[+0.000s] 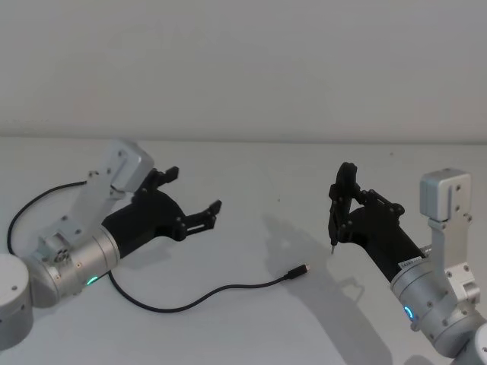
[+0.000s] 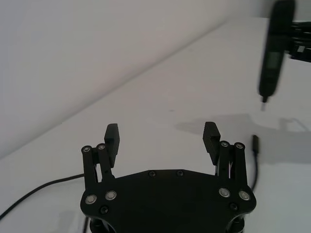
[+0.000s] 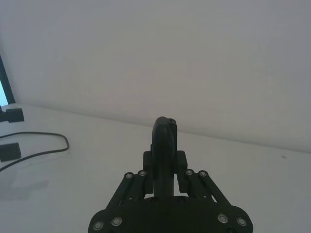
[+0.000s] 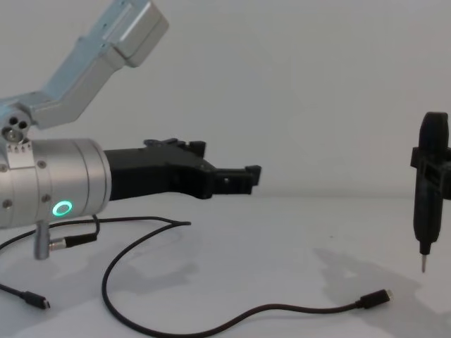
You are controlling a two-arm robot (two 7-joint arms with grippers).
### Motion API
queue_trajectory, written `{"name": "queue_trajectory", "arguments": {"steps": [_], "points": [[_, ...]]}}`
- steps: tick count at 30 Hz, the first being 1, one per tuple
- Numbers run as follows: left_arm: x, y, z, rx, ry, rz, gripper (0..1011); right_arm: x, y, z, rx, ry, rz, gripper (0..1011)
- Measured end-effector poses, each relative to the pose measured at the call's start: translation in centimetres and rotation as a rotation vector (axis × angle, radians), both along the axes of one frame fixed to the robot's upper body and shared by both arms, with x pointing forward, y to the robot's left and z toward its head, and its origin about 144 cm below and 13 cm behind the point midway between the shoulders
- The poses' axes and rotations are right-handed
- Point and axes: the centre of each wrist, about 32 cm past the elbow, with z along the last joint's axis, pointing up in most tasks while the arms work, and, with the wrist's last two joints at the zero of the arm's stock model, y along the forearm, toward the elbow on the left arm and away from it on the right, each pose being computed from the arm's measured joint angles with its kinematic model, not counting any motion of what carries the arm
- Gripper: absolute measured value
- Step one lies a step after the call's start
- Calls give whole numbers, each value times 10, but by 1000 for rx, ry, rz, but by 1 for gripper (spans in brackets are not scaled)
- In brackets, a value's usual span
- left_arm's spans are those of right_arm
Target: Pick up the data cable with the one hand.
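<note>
The left gripper [image 1: 193, 190], a black angular two-finger claw on a thick silver cylinder with a glowing green ring, hangs in the air above the left stretch of the data cable [image 1: 228, 288]. Its jaws are spread wide with nothing between them. In the left wrist view the gripper's [image 2: 161, 131] fingertips [image 2: 112, 132] stand well apart. The data cable is a long thin black flexible cord lying loose on the white table [image 1: 251, 334]. It passes under the left arm, sags in a curve, and runs right to a small black plug with a silver tip. To the right of that plug end, and raised above it, the right gripper [image 1: 344, 219] is clamped on a slim upright black tool [image 1: 338, 199] with a pointed metal tip. The point aims down and is clear of the cable.
</note>
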Motion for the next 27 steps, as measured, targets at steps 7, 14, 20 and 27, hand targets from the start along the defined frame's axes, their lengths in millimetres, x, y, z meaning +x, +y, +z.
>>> {"name": "queue_trajectory", "arguments": {"steps": [7,14,20,27], "points": [[9,0,7,38,44,-111,1001,0,0,0,0,0,0,274],[20,-2,14,103,95,-235,1001,0,0,0,0,0,0,275],[30,-5,15,166,145,-320,1001,0,0,0,0,0,0,274],[38,-7,13,218,181,-364,1001,0,0,0,0,0,0,274]]}}
